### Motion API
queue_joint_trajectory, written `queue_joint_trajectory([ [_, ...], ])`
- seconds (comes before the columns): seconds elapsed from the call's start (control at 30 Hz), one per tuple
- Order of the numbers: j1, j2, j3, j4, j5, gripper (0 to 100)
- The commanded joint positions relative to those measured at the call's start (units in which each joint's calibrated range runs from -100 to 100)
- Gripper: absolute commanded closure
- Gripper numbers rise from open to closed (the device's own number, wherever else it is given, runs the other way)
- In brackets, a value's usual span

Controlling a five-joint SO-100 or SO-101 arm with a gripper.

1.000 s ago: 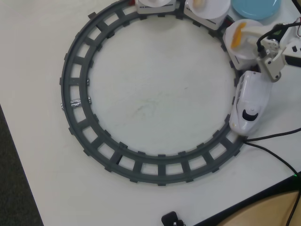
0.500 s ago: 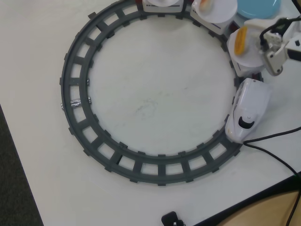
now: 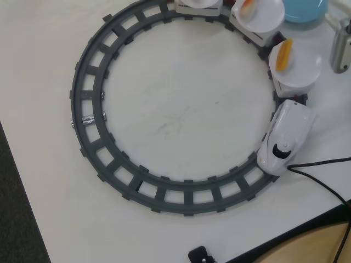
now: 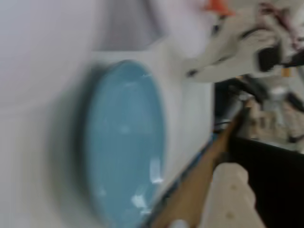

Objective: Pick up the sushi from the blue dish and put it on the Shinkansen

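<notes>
In the overhead view the white Shinkansen (image 3: 285, 137) stands on the right of the grey ring track (image 3: 88, 118). The car behind it carries a white plate (image 3: 301, 74) with the yellow-orange sushi (image 3: 283, 53) lying on it. The blue dish (image 3: 304, 10) is at the top right, partly cut off. In the wrist view the dish (image 4: 126, 142) is blurred and empty. My gripper (image 3: 341, 46) is a grey blur at the right edge, beside the sushi's plate. One beige finger (image 4: 232, 194) shows in the wrist view, with nothing in it and no second finger near it.
A second car's white plate (image 3: 263, 19) holds an orange piece (image 3: 248, 6), and a third plate (image 3: 197, 3) is cut off at the top. A black cable (image 3: 323, 178) runs by the train's nose. The table edge runs across the lower right.
</notes>
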Motion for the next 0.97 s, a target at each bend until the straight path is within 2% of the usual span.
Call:
queue_joint_trajectory([
  [0.0,0.0,-9.9,11.5,-1.5,0.1,85],
  [0.17,4.9,-21.0,19.4,-2.8,0.2,85],
  [0.5,23.0,-27.1,19.2,15.5,0.2,85],
  [0.93,25.2,-27.2,19.2,17.7,-0.3,86],
])
